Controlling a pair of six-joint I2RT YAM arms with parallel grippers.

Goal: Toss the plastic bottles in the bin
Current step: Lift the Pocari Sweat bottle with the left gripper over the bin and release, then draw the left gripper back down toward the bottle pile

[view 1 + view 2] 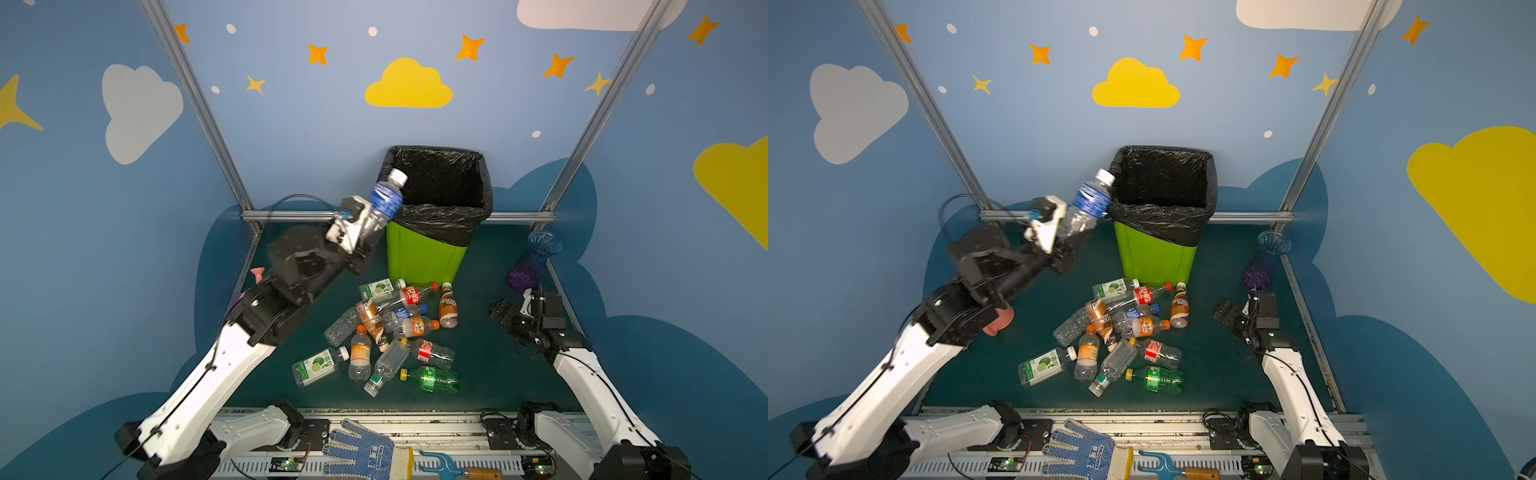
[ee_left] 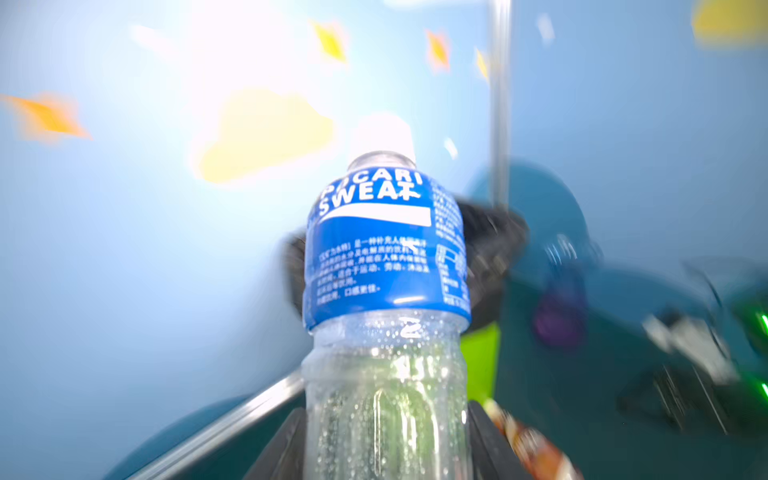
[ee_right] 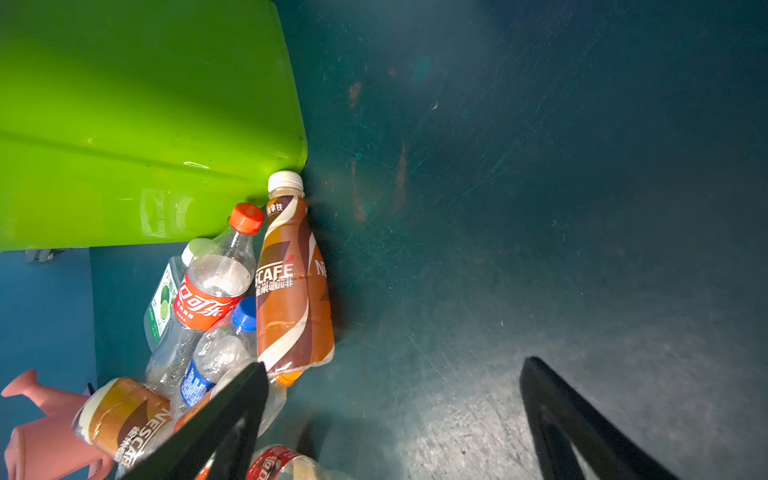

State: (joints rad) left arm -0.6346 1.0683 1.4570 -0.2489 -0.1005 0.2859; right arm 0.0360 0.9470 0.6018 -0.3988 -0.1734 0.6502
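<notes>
vase [image 1: 534, 261] near bin [image 1: 424, 257], bottle pile [image 1: 411, 326] before it

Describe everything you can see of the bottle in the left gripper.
The bottle is clear plastic, uncrushed, with a blue Pocari Sweat label and a white cap; droplets cling inside and it looks empty. The left gripper clamps its lower body, holding it raised and tilted, cap uppermost, close beside the rim of the bin. Whether it touches the rim is unclear.

Teal table [image 1: 490, 374] w/ bin [image 1: 424, 257], plastic bottles [image 1: 390, 332], vase [image 1: 532, 262] & watering can [image 1: 998, 322] on it.
</notes>
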